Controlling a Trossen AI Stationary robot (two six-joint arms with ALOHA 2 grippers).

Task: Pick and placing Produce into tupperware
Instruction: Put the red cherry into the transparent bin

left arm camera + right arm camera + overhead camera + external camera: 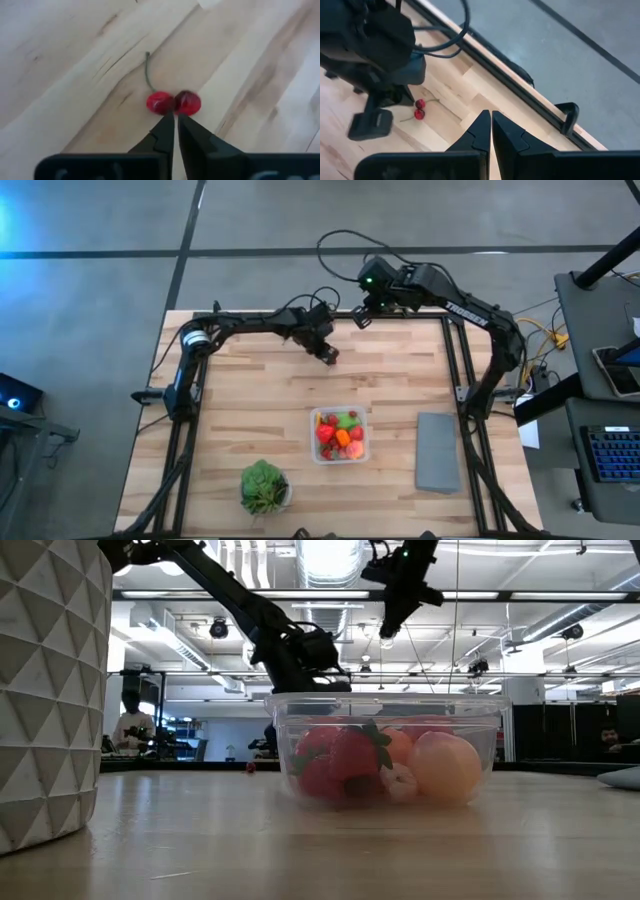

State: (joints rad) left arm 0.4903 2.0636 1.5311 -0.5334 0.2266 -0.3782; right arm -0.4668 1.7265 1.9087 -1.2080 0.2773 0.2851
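A pair of red cherries (160, 103) on a thin green stem lies on the bare wood toward the table's far edge, also seen in the right wrist view (420, 104). My left gripper (175, 119) hovers just above them, fingers shut, with its tips over the place where the two cherries meet. The clear tupperware (314, 436) stands right of the table's middle, toward the near side. It holds produce (340, 437): red berries, orange and green pieces. My right gripper (491, 118) is shut and raised over the table's far edge (362, 318).
A flat grey slab (437, 452) lies to the right of the tupperware. A leafy green plant in a white bowl (264, 487) stands near the table's near edge. A dark clamp (568, 116) sits on the far edge. People stand in the room beyond the table.
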